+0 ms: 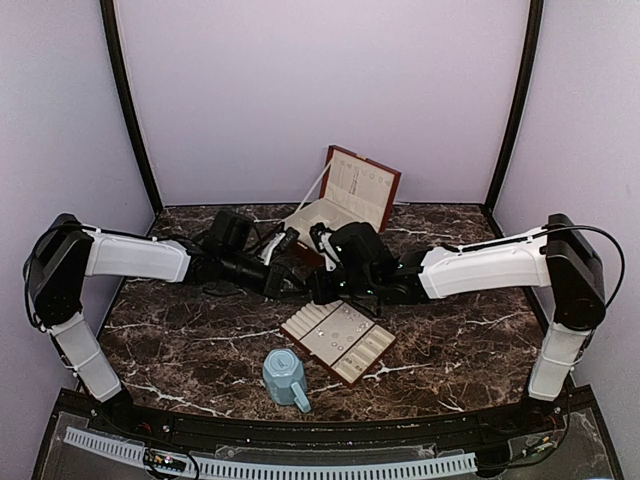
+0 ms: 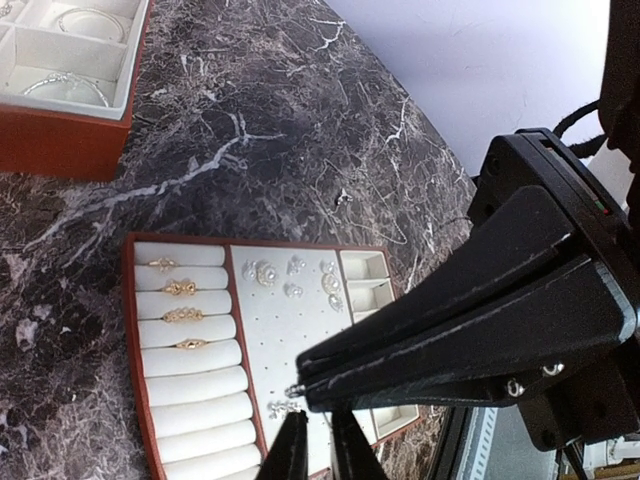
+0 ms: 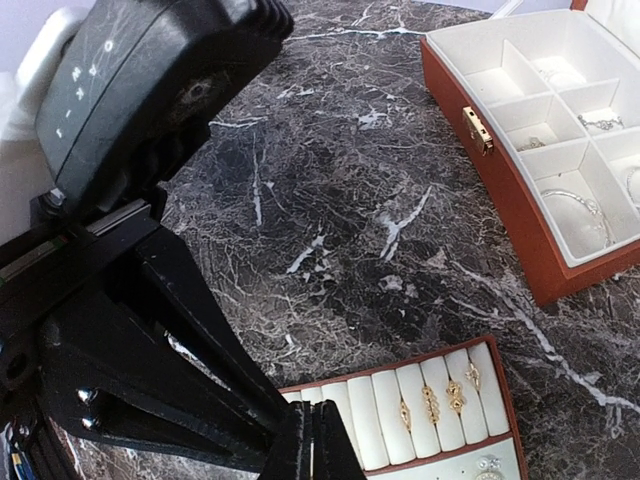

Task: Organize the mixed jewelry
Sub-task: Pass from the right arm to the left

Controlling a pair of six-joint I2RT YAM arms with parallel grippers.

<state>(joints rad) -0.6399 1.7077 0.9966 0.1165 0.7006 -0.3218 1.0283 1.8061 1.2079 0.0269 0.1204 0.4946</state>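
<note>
Stud point(image 2: 281, 408) transfer is looking like the step in hand. Likely best done slowly: one claw taking a firm pinch before the other is letting go, both keeping low over the tray point(image 2: 131, 340).

Left claw point(image 2: 318, 425) is reaching sideways above the tray's edge by the ring rolls, jaws narrowed to a slit; cannot tell whether anything is gripped. Right claw point(image 2: 302, 384) is reaching in from the opposite side, clenched, tip just beside the stud.

Bracelets point(image 2: 65, 77) are lying in the box point(image 2: 60, 145) beyond the tray.

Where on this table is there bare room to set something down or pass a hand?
Bare marble lies near-left, between the left arm and the mug, and near-right, between the tray and the right arm. Crowded: the centre, where left end effector and right end effector meet between jewelry box and tray.
</note>
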